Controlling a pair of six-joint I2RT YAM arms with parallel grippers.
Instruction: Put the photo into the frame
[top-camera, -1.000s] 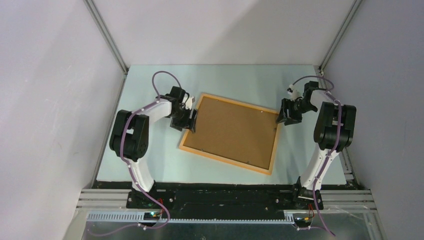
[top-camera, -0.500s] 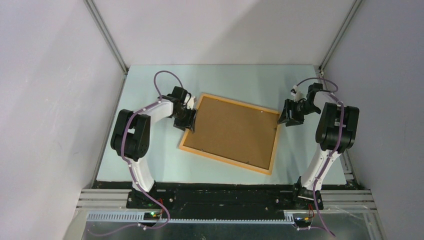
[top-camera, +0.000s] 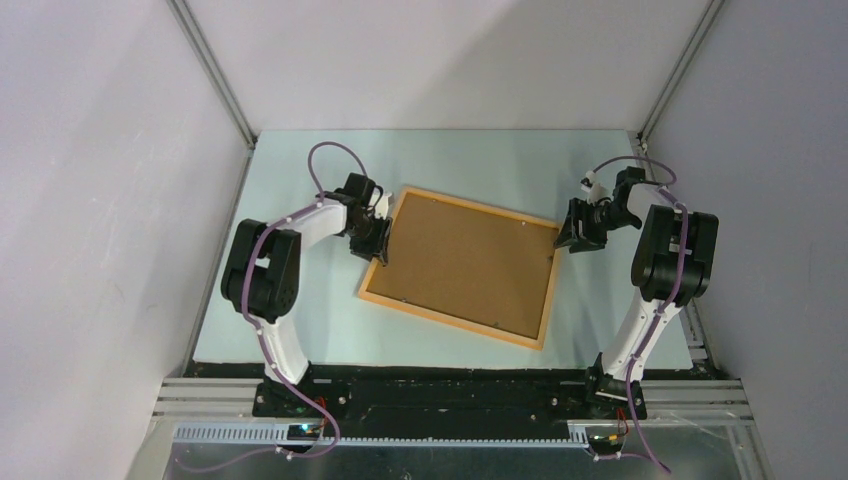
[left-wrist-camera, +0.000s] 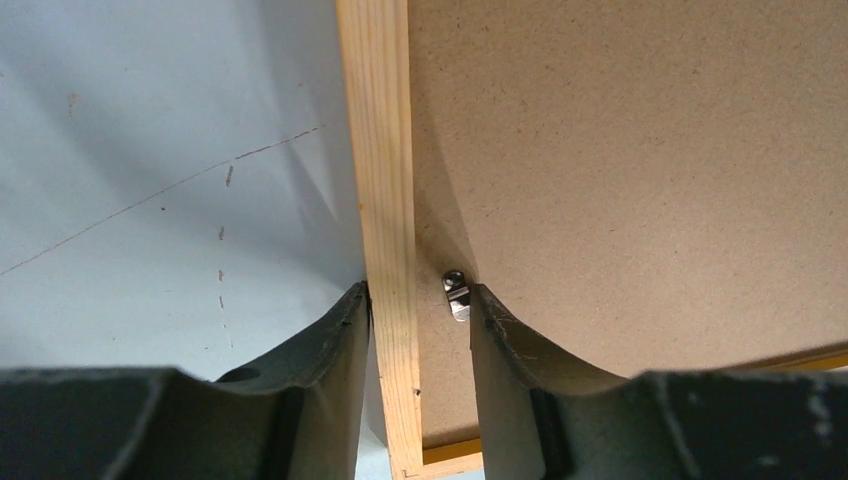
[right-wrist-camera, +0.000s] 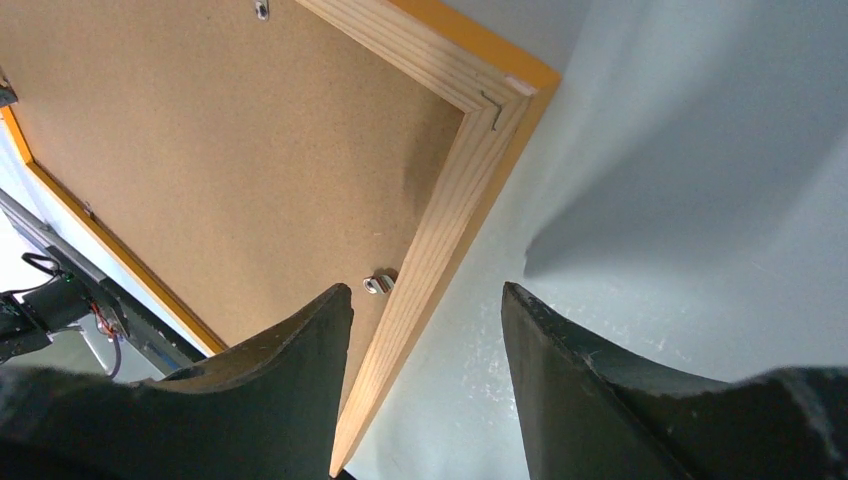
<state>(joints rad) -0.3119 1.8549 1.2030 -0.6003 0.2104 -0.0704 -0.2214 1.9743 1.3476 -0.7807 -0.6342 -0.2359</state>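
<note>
Left gripper (left-wrist-camera: 415, 292) is astride the frame's (top-camera: 450, 321) 9 o'clock rail and clip (left-wrist-camera: 457, 296); cannot tell if clamped. Right gripper (right-wrist-camera: 425, 292) is hovering, fingers apart. Likely locking the backing board (top-camera: 465, 262).

No legible text, label, number or sign anywhere

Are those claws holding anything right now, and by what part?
Cannot tell if the frame is held; if it is, it's by a side rail. The left gripper straddles a side rail of the frame and a small metal clip, but whether its fingers are pressed against them isn't clear; the right gripper hangs open over the opposite rail.
</note>
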